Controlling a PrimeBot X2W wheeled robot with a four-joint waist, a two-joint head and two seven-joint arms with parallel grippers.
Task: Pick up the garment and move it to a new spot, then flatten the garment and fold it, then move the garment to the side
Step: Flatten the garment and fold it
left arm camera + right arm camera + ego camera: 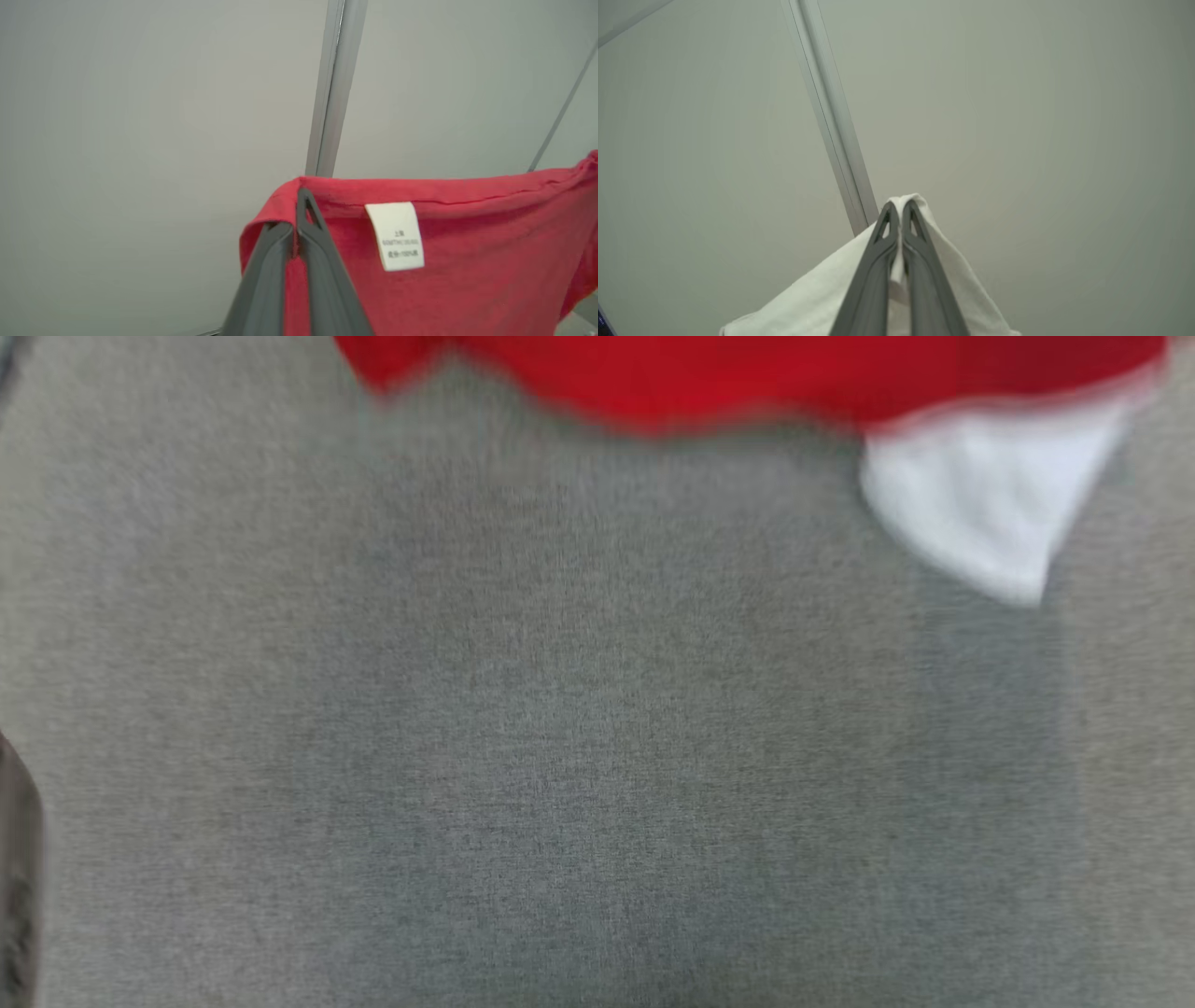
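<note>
The garment (747, 383) is red with a white part (980, 495) and hangs at the far edge of the head view, above the grey table (560, 756). That view is blurred, so I cannot tell whether the low white corner touches the table.

The left pincer (294, 221) is closed tight on the folded red edge near a corner. The right pincer (900, 212) is closed on a peak of the white cloth (817, 294). Both point up toward a pale wall with a metal strip (334, 84).

The step looks like carrying the garment to its new spot. To do it well, hold the two pincers level and well apart so the top edge is taut and the cloth hangs without twist. Then lower it so the bottom edge lands first, and draw it back across the table so it lies flat instead of heaping. The right grip has little cloth in it and could slip under a sharp pull.

A white label (396, 235) is sewn under the red edge, just beside the left pincer. It has three short lines of small print. The last seems to include "100%", and the rest is too small to read.
</note>
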